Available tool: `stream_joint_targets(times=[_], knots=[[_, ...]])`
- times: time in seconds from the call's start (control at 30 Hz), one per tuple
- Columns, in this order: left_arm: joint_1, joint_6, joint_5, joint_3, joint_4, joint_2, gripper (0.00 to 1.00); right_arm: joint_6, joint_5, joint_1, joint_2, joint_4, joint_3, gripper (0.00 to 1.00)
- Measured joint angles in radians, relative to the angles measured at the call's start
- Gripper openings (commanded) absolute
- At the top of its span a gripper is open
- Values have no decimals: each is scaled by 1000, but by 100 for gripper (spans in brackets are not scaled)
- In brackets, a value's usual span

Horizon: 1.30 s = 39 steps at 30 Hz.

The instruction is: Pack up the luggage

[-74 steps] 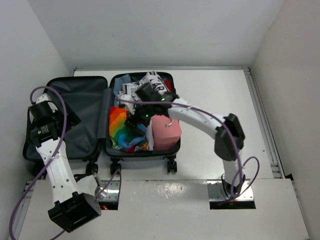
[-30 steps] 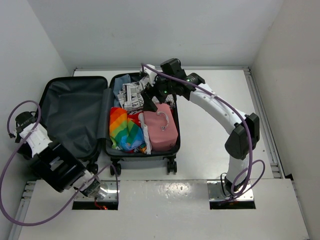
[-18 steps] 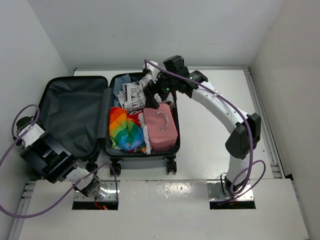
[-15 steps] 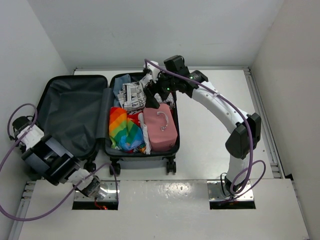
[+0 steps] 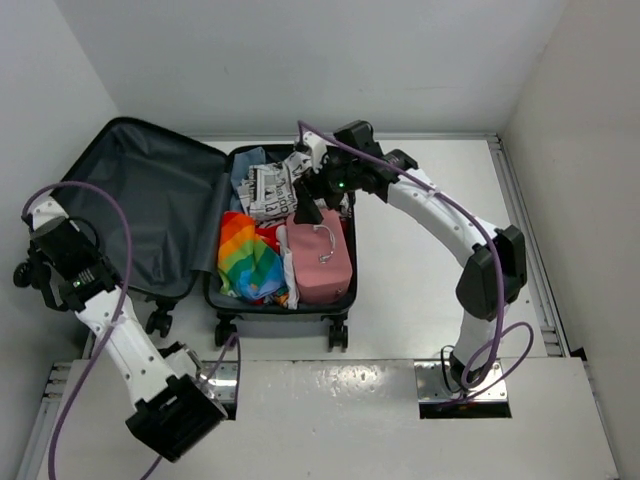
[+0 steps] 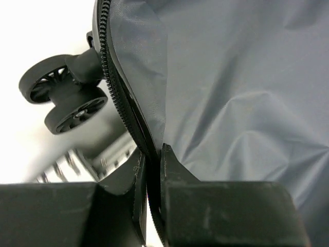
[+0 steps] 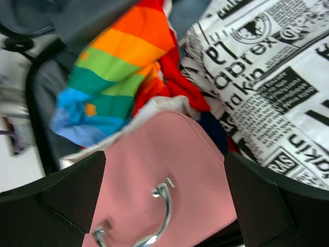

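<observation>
**Suitcase open and half filled, lid rim pinched by the left claw**

From above, the luggage lies open on the table in front of the arms. Its lid half stands tilted up on the left, its dark lining bare. The other half lies flat and is crowded. A rainbow cloth sits at the near left, with a pink box case to its right and a white cloth between them. A newsprint-patterned cloth lies at the far end, and a bit of blue cloth shows in the far left corner. The left gripper sits at the lid's outer edge. The right gripper hangs over the far end of the pink case.

The left wrist camera shows the left gripper closed tight on the luggage's zip-edged rim, one finger on each side of it. Grey lining fills the right of the view. A pair of black wheels shows at the left.

In the right wrist camera, the right gripper is spread wide and holds nothing. Its two fingers frame the pink box case and its metal handle. Beyond lie the rainbow cloth, a red fold and the newsprint cloth.
</observation>
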Motion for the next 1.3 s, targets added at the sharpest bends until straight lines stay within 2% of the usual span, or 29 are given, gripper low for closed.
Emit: stream_joint_targets(times=[0.13, 0.2, 0.3, 0.4, 0.47, 0.6, 0.8, 0.93, 1.03, 1.17, 1.3], knots=[[-26, 108, 101, 56, 19, -38, 0, 173, -109, -69, -29, 76, -32, 99], [-45, 169, 166, 75, 18, -36, 0, 310, -191, -124, -39, 166, -42, 99], [-72, 253, 250, 85, 17, -44, 0, 681, -328, -222, -48, 469, -126, 97], [-114, 327, 334, 93, 19, -63, 0, 1052, -393, -297, -39, 799, -238, 97], [-145, 382, 396, 103, 22, -77, 0, 1223, -410, -316, -22, 906, -271, 99], [-197, 495, 514, 131, 16, -105, 0, 1428, -441, -275, -3, 1007, -280, 100], [-229, 683, 712, 224, -61, -131, 0, 1558, -452, -184, 11, 1056, -258, 100], [-246, 834, 885, 302, -164, -139, 0, 1599, -432, -171, 34, 1039, -203, 100], [-253, 1075, 1022, 356, -330, -141, 0, 1623, -405, -166, 42, 1032, -160, 100], [-273, 1530, 1164, 375, -595, -165, 0, 1636, -383, -167, 42, 1031, -124, 100], [-321, 1825, 1249, 323, -692, -252, 0, 1628, -410, -192, 42, 1077, -133, 88]])
